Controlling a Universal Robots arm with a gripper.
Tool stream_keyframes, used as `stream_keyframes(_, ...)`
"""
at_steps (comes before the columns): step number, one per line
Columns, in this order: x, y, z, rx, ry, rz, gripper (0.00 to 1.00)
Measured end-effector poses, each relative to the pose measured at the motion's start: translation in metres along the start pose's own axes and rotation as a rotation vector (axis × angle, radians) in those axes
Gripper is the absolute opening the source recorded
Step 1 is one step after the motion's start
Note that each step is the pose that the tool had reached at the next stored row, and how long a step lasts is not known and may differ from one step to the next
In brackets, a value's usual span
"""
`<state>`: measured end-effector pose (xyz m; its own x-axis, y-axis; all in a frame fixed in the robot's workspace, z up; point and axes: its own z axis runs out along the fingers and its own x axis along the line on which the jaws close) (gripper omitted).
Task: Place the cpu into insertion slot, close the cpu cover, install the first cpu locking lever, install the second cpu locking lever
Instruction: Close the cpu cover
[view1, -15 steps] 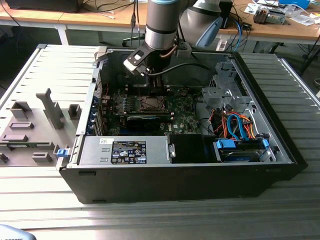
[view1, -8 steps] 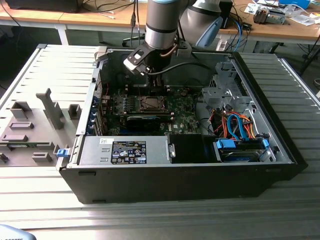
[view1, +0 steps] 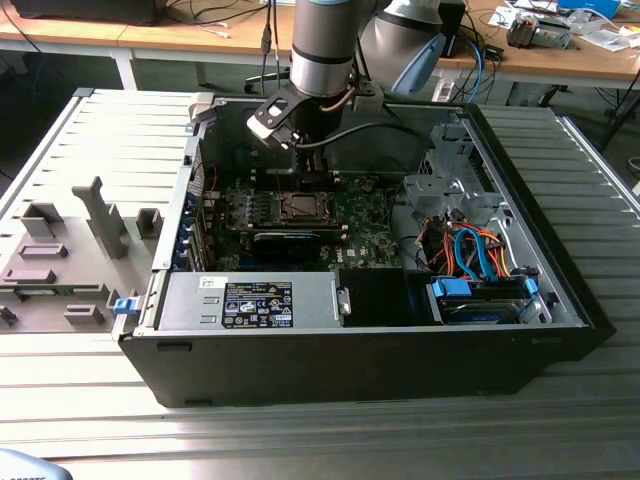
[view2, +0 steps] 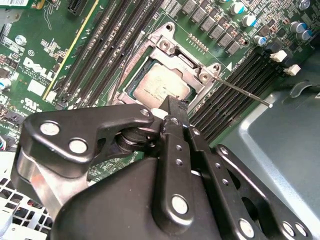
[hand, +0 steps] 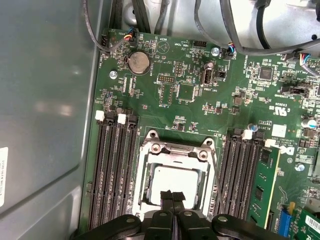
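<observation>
The cpu lies flat in the insertion slot on the green board. The silvery cpu cover is folded down around it, and the chip's metal top shows through the window. My gripper hangs just above the socket's edge, its black fingers pressed together with nothing between them. One thin locking lever sticks out free from the socket's corner over the memory slots. A second lever runs along the opposite side.
Long black memory slots flank the socket on both sides. The open computer case walls in the board, with a power supply in front and a drive cage with orange and blue cables on the exterior view's right. Grey fixtures stand outside.
</observation>
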<state>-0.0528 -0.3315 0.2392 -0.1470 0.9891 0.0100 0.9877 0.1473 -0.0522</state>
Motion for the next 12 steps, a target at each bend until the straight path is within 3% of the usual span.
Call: stream_keyframes(12,0.0,-0.0001,-0.0017,-0.0001,0.0004,0.0,0.11)
